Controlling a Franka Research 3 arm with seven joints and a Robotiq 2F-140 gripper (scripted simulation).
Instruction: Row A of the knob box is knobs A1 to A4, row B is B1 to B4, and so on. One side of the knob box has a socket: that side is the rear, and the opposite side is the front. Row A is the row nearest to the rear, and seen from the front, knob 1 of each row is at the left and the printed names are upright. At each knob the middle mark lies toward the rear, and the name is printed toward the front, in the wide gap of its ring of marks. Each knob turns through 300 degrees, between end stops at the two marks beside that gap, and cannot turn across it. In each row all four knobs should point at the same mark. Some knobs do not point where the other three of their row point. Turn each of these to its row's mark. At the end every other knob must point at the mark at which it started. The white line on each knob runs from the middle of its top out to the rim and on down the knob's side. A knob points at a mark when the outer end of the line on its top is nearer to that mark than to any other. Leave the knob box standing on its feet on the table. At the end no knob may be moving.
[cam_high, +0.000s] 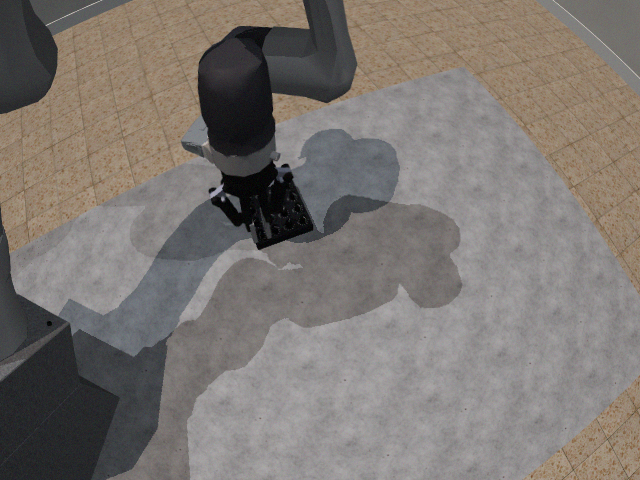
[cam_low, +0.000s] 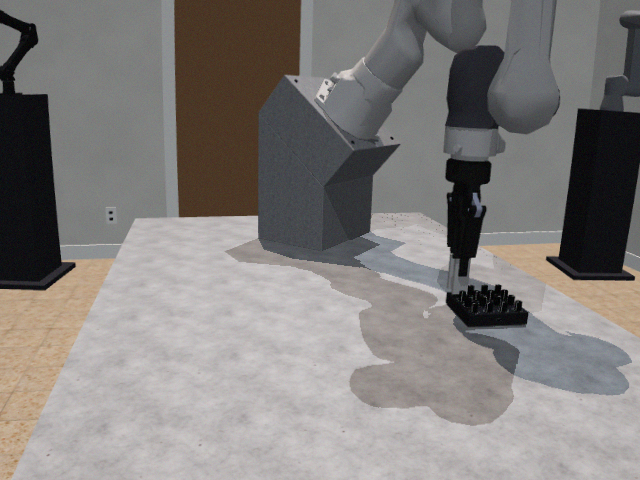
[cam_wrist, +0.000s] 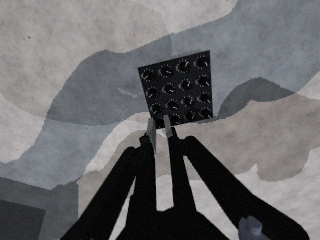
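Note:
The black knob box stands flat on the table, with several black knobs in a four-by-four grid. White lines and marks show around the knobs in the wrist view, but names and exact pointing are too small to read. The gripper points down at one corner of the box. Its fingers are slightly apart, with a narrow gap. In the wrist view the tips lie on either side of the corner knob, which is partly hidden; whether they touch it cannot be told. The socket is not distinguishable.
The grey table extends around the box, with arm shadows across it. The neighbouring knobs stand close to the fingertips. The arm's grey pedestal stands at the table's far side in the exterior view.

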